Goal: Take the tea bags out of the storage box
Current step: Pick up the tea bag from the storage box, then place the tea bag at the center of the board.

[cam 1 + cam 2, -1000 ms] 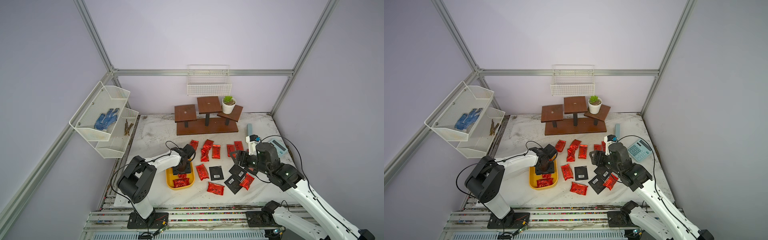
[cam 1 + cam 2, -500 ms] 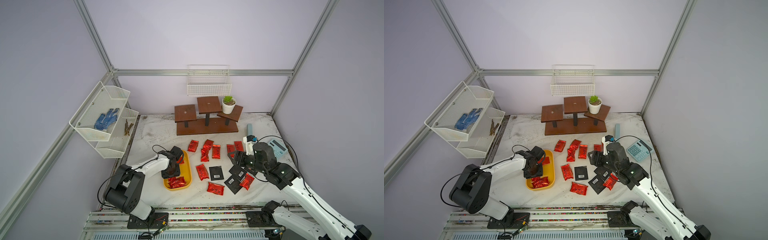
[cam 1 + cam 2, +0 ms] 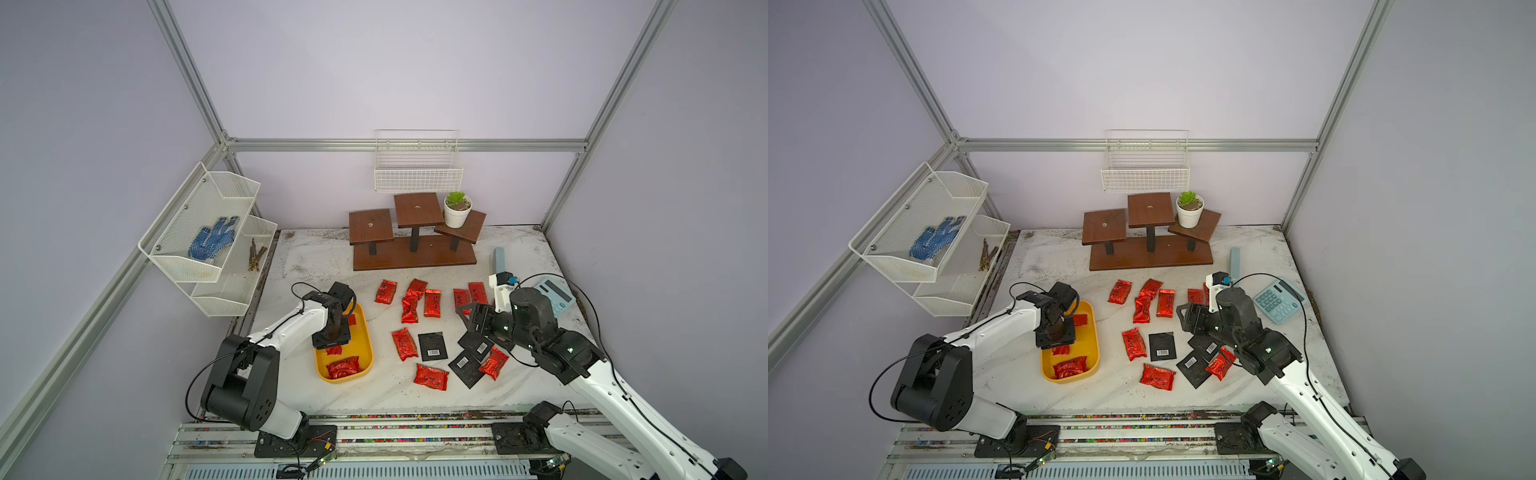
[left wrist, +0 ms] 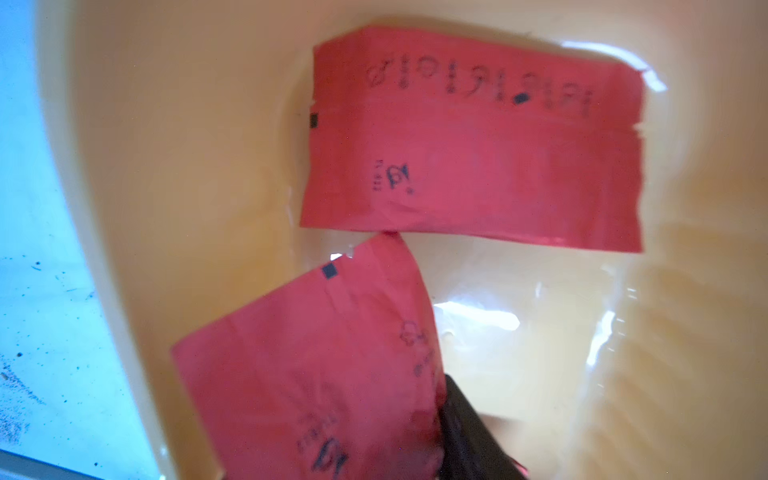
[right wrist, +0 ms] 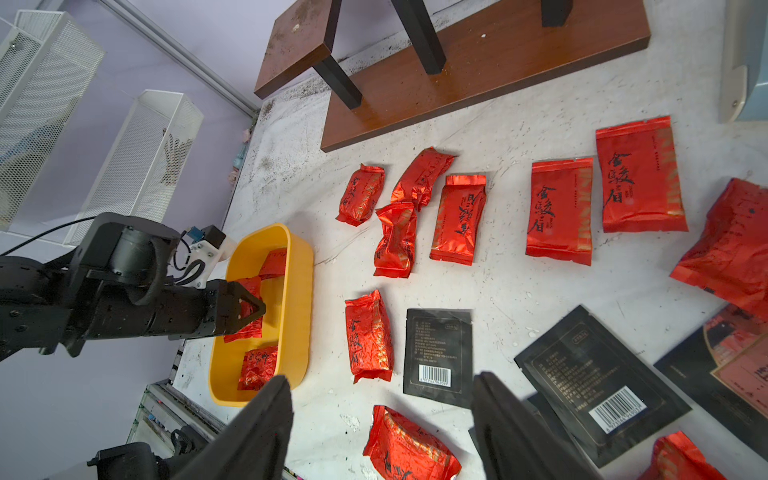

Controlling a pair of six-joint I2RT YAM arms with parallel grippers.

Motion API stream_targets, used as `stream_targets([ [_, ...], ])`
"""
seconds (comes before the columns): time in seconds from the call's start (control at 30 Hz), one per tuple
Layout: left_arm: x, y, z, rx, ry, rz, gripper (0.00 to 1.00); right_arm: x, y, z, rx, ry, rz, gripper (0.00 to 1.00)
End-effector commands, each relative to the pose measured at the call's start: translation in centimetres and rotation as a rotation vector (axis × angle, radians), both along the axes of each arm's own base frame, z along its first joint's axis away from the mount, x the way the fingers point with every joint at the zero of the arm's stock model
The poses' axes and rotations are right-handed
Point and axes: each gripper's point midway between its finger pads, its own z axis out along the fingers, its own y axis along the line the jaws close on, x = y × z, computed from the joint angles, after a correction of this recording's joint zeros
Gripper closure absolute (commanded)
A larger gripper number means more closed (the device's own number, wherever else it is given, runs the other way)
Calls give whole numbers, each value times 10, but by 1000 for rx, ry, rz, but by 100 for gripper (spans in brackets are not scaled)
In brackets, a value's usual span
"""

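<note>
Surface: a stained white table in a lilac-walled frame, with a wooden stand at the far side.
Storage box: the yellow storage box lies near the table's left edge. Three red tea bags show inside it: a far one, a near one and a middle one.
Already out: red sachets and black sachets lie spread on the table to the right of the box.
Left gripper: the left gripper reaches down into the box, jaws partly open around the middle one. Whether they actually pinch it cannot be told.
Right gripper: the right gripper hovers over the loose sachets with its jaws wide apart and empty.
Risk, slip: the foil is thin and slick, so a shallow pinch could let it drop back.
Risk, snag: in the left wrist view two bags touch at a corner, so a lift could drag the neighbour along.
Risk, box: the box looks light, and a finger catching its wall could shove or tip it.
</note>
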Motion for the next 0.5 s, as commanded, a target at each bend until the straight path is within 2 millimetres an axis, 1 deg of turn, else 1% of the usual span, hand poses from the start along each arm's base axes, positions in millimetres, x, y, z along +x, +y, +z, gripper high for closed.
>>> stream_targets([
  [0.0, 8, -25, 48, -107, -105, -47, 54, -1, 0, -6, -14, -3, 5, 27],
  [0.13, 7, -41, 78, -158, -154, -76, 54, -1, 0, -5, -11, -8, 9, 27],
  [0.23, 11, -54, 98, -213, -197, -88, 54, -3, -1, -5, -17, -11, 10, 27],
  [0.27, 13, -59, 102, -232, -207, -96, 54, -3, -1, -5, -19, -12, 9, 27],
  [0.33, 22, -78, 113, -295, -234, -125, 53, -3, -2, -5, -21, -13, 8, 27],
  [0.4, 32, -98, 116, -336, -232, -154, 53, -4, -3, -3, -19, -18, 7, 27],
  [0.47, 44, -118, 109, -349, -206, -181, 52, -5, -3, -2, -17, -18, 10, 27],
])
